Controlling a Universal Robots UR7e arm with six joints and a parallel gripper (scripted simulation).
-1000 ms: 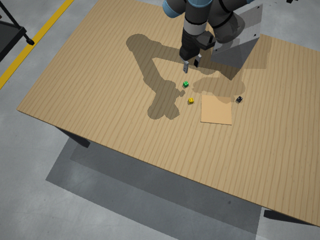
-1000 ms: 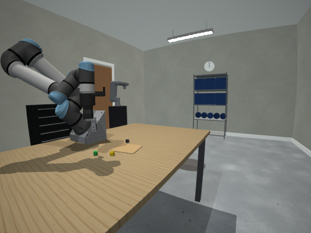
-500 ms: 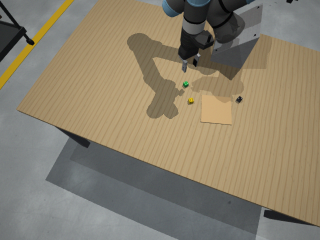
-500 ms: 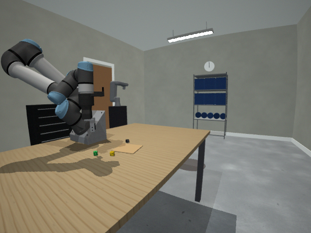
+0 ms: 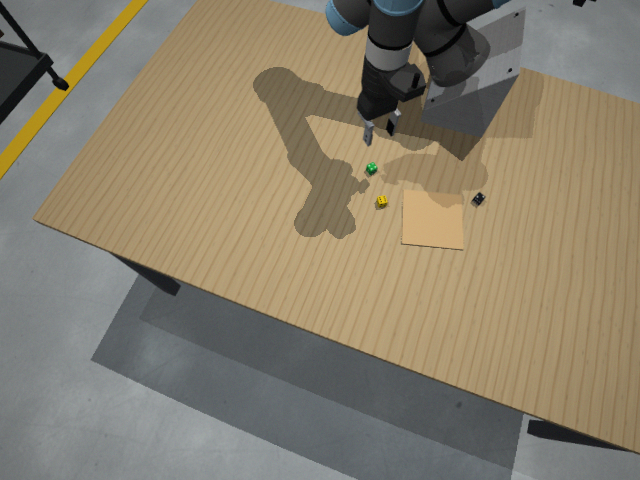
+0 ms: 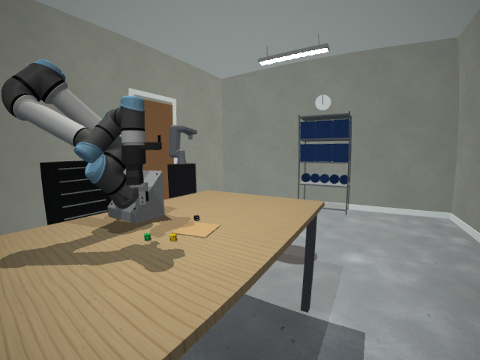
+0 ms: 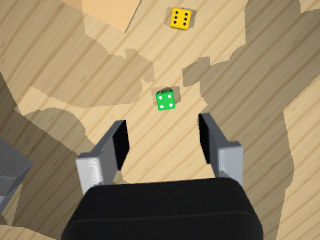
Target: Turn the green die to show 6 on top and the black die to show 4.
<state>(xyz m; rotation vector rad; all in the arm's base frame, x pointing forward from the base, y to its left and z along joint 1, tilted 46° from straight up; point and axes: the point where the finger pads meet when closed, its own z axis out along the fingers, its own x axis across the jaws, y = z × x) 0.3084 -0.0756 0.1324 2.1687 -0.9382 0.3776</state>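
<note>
Pincer point(image 5: 379, 138) point(image 6: 143, 202) point(image 7: 163, 131) wide open, the green die point(image 5: 371, 168) point(image 6: 147, 236) point(image 7: 165, 100) four-up and nearly square to it.

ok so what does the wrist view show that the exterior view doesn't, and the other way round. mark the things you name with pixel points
Only the wrist view shows the four pips on the green die's point(image 6: 147, 236) point(image 7: 165, 100) top and both of the tool's point(image 6: 144, 198) point(image 7: 164, 137) dark pads point(image 7: 121, 145). Only the exterior view shows the black die point(image 6: 196, 217) and a wall clock point(image 6: 322, 102). Both show the yellow die point(image 6: 173, 237) point(image 7: 180, 19) and the mat point(image 6: 197, 229) point(image 7: 112, 11).
</note>
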